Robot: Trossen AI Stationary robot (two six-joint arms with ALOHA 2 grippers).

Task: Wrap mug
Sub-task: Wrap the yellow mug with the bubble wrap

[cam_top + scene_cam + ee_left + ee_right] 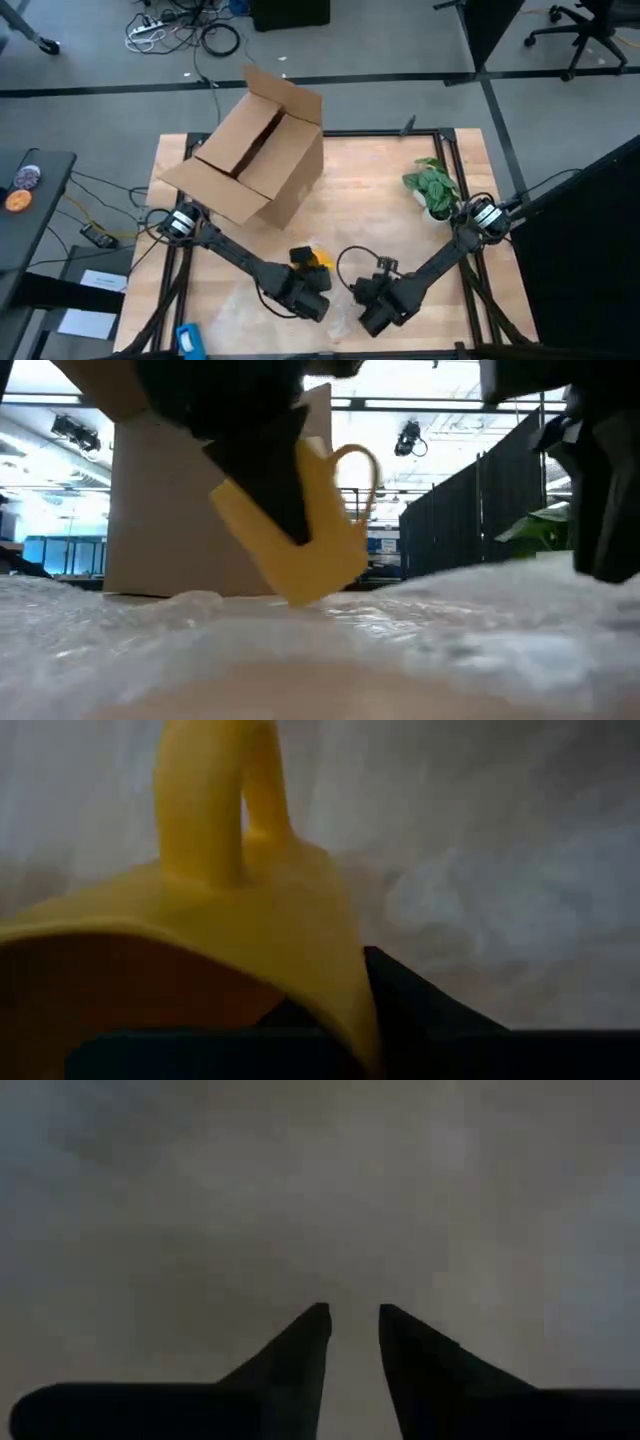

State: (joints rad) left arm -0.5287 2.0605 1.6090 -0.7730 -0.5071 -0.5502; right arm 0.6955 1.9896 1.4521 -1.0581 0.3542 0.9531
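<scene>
The yellow mug (313, 259) (312, 540) hangs tilted over the crinkly clear plastic sheet (450, 630) near the table's front edge. Its loop handle (358, 475) points up and away. My left gripper (310, 278) (330, 1010) is shut on the mug. Whether the mug's lowest base corner (298, 598) touches the sheet I cannot tell. My right gripper (368, 302) (353, 1320) stands just right of the mug, pointing down at the sheet (300, 1200), with a narrow gap between its fingers and nothing in it. My left gripper holds the mug by its rim wall (345, 990), beside the handle (205, 800). One finger (290, 1018) is inside the mug and the other finger (420, 1005) is outside. The fingers come slanting down from above. The mug is tilted, with its base lowest.
A large open cardboard box (255, 150) stands at the table's far left. A small potted plant (432, 188) sits at the far right. A blue object (190, 340) lies at the front left corner. Black frame rails (380, 133) border the wooden tabletop.
</scene>
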